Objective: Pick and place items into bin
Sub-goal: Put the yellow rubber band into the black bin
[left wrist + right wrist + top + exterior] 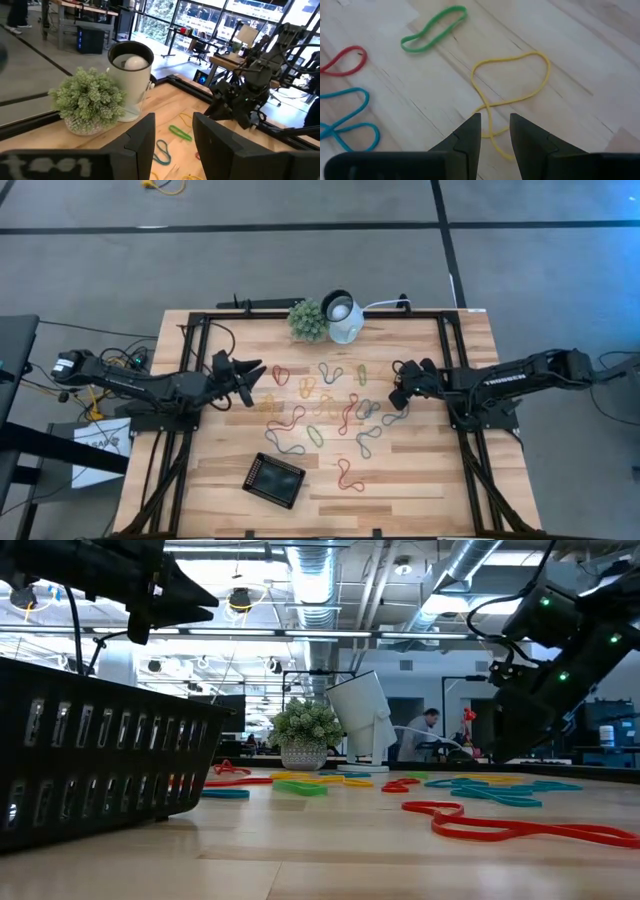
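Several rubber-band items (320,405) in red, orange, yellow, green and blue lie flat and scattered on the middle of the wooden table. The black bin (273,479) stands near the front edge, left of centre, and fills the left of the low view (100,760). At the bands' left, my left gripper (250,375) is held level and open with nothing between its fingers (173,132). At their right, my right gripper (398,392) slants down and is open. Its fingertips (495,125) stand above the crossed tail of a yellow band (512,80), apart from it.
A green plant ball (308,320) and a white lamp-like object (343,317) stand at the table's far edge. A red band (348,476) lies alone toward the front. Green (432,32), red (345,60) and blue (345,120) bands lie near the yellow one. Black frame rails run along both table sides.
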